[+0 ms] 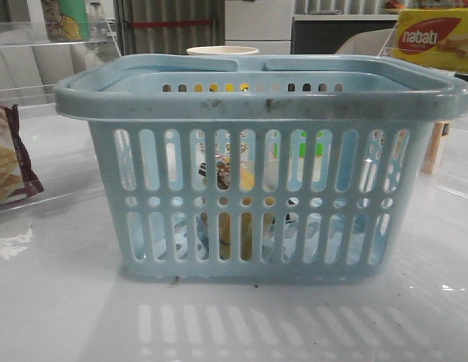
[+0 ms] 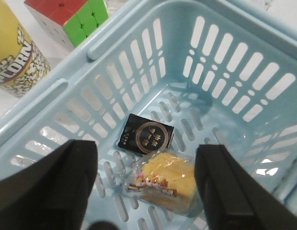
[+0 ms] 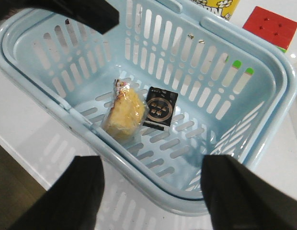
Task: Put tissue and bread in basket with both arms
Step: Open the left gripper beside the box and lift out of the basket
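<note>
The pale blue basket (image 1: 264, 102) stands in the middle of the white table. On its floor lie the bread (image 2: 167, 179), a yellow piece in clear wrap, and the tissue (image 2: 146, 134), a small black pack with a round gold print, touching each other. My left gripper (image 2: 147, 152) hangs open above the basket (image 2: 225, 62), holding nothing. My right gripper (image 3: 153, 165) is open and empty over the basket's rim (image 3: 139, 167), with the bread (image 3: 123, 112) and tissue (image 3: 160, 109) further in. From the front the bread (image 1: 245, 226) shows only through the slots.
A popcorn cup (image 2: 14, 52) and a colour cube (image 2: 74, 17) stand just outside the basket. A yellow nabati box (image 1: 434, 38) sits at the back right, a snack bag (image 1: 7, 154) at the left. The table's edge (image 3: 24, 163) is close to the right gripper.
</note>
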### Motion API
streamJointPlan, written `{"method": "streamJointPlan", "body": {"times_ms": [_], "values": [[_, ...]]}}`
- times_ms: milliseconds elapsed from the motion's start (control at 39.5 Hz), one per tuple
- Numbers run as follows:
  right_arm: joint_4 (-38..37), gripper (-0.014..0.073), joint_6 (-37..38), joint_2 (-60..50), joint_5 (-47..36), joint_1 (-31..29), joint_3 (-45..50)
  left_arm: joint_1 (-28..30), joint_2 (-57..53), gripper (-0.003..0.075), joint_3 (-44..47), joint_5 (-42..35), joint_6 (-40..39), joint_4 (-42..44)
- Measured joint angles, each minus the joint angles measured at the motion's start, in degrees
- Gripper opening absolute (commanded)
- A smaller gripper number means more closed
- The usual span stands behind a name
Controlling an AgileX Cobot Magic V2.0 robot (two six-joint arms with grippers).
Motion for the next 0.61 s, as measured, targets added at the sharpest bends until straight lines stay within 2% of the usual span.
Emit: {"method": "streamJointPlan", "body": {"times_ms": [228, 608], "values": [[0.00, 0.0540, 0.00, 0.00, 0.00, 0.00, 0.00, 0.00, -7.04, 0.0496, 3.39, 0.84, 0.00, 0.00], [0.00, 0.0540, 0.00, 0.00, 0.00, 0.00, 0.00, 0.00, -22.87, 0.0496, 19.05, 0.84, 0.00, 0.00]]}}
